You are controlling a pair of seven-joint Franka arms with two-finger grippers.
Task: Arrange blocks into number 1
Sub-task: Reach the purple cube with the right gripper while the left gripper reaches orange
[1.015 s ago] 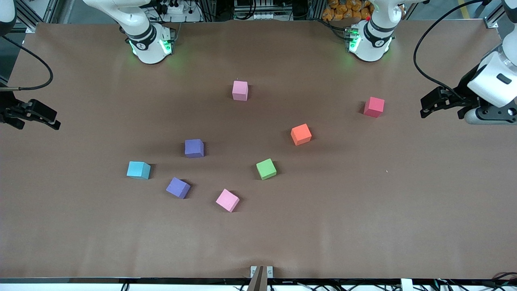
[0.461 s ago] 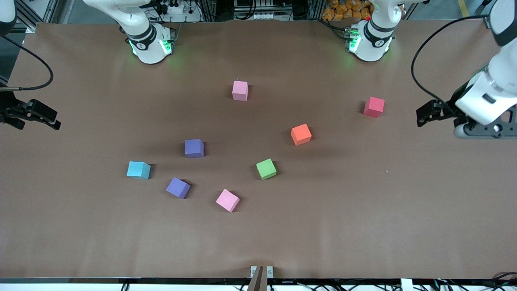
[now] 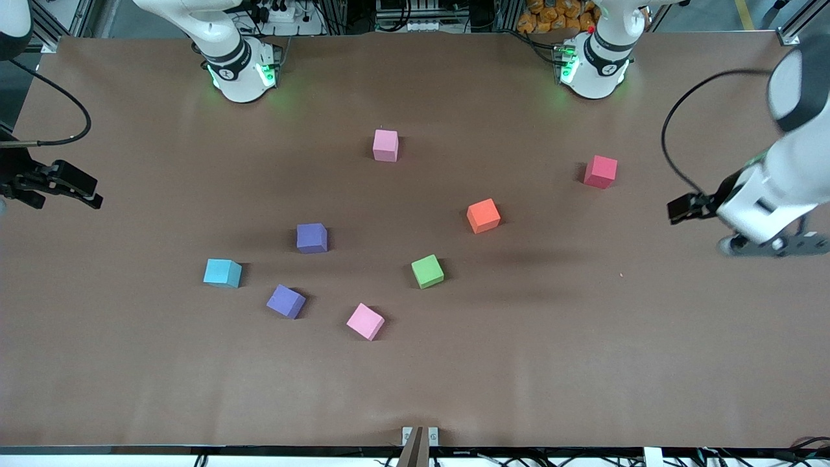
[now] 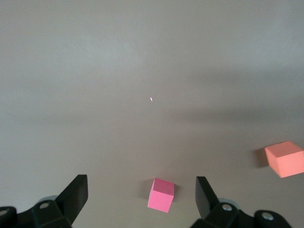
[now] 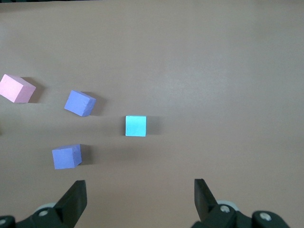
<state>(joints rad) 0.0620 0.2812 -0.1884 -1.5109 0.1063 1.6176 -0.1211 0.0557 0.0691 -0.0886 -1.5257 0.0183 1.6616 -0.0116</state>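
Note:
Scattered on the brown table are two pink blocks [image 3: 385, 145] [image 3: 365, 321], two purple blocks [image 3: 312, 237] [image 3: 286, 301], an orange block [image 3: 484, 215] and a green block [image 3: 427, 271]. My left gripper [image 3: 681, 209] hangs open over bare table at the left arm's end, holding nothing. In the left wrist view the gripper [image 4: 141, 184] shows its fingers wide apart, with the orange block [image 4: 285, 158] off to one side. My right gripper [image 3: 68, 198] waits open over the table edge at the right arm's end. The right wrist view shows this gripper [image 5: 139, 186], both purple blocks [image 5: 80, 103] [image 5: 66, 156] and a pink block [image 5: 17, 88].
A red cube [image 3: 600, 172] lies toward the left arm's end, seen far below between the left fingers [image 4: 161, 194]. A light blue cube [image 3: 222, 273] [image 5: 136, 126] sits beside the purple blocks toward the right arm's end. Black cables loop from both wrists.
The left arm has swung its wrist downward in the front view, carrying its open gripper along. The right gripper has barely shifted. No block has moved.

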